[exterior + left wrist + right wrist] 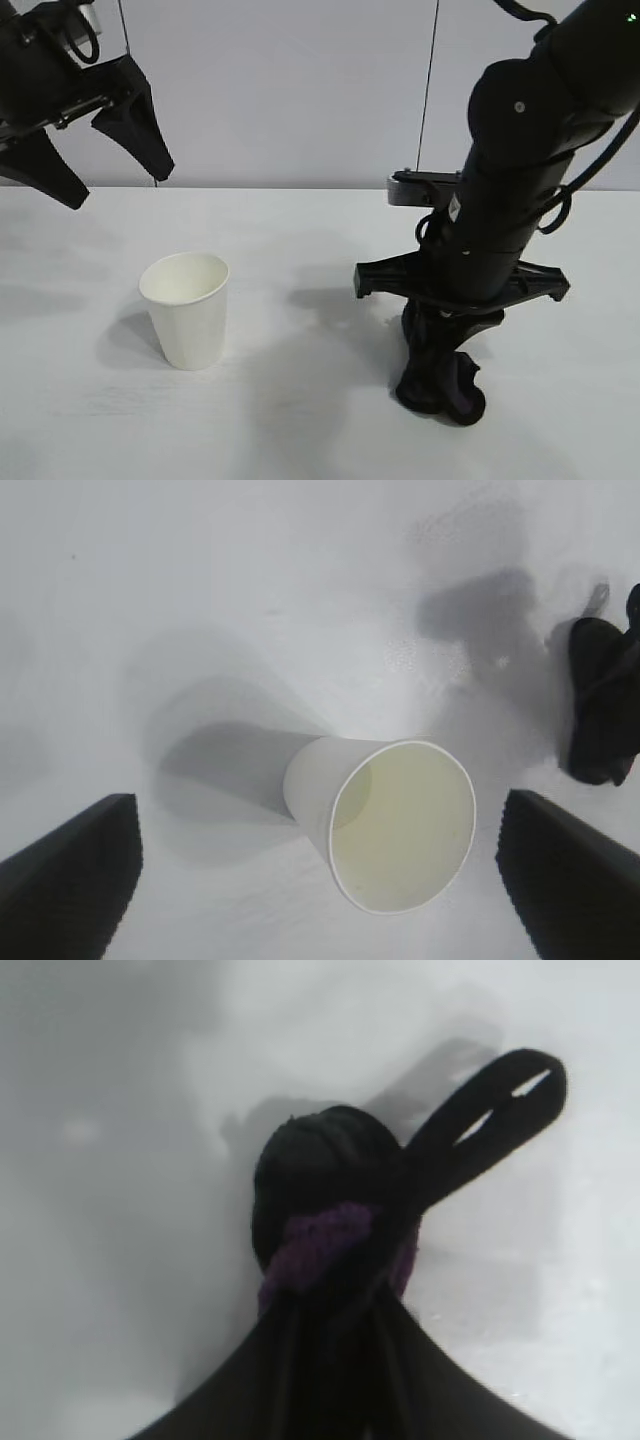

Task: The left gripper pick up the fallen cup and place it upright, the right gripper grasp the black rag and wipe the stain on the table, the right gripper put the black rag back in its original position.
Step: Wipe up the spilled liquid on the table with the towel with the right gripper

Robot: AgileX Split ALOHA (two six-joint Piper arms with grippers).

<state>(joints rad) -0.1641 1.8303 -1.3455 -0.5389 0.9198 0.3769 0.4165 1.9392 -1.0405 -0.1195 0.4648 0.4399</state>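
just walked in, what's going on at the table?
The cup stands upright on the table, left of centre. The left gripper hangs open above and behind it, holding nothing. The right gripper points down at the table's right side, shut on the black rag. No stain shows.

Cup (187,308): plain white paper with a smooth, matt wall and a rolled rim. Black rag (330,1215): soft, fuzzy cloth, black with dark purple streaks and a flat woven loop tab. Table (300,420): white, matt top with a faint grain.
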